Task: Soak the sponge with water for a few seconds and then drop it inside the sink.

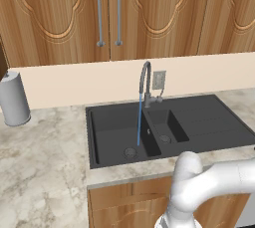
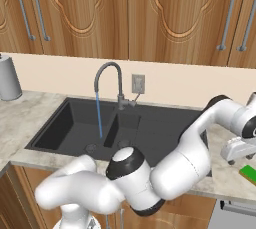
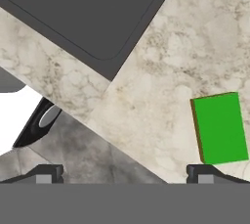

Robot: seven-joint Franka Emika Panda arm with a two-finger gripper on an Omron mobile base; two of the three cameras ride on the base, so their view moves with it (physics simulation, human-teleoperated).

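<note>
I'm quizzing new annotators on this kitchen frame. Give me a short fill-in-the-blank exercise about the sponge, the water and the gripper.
1. The sponge lies flat on the ____, outside the sink.
2. The water falls from the faucet into the ____ basin.
3. The gripper is ____ and holds nothing.
4. The sponge's top face is ____.

Missing words: counter; large; open; green

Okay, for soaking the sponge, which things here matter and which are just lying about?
For the job:
sponge
water
faucet
sink
gripper, open above the counter

Just there:
paper towel roll
wall outlet
upper cabinets
</note>
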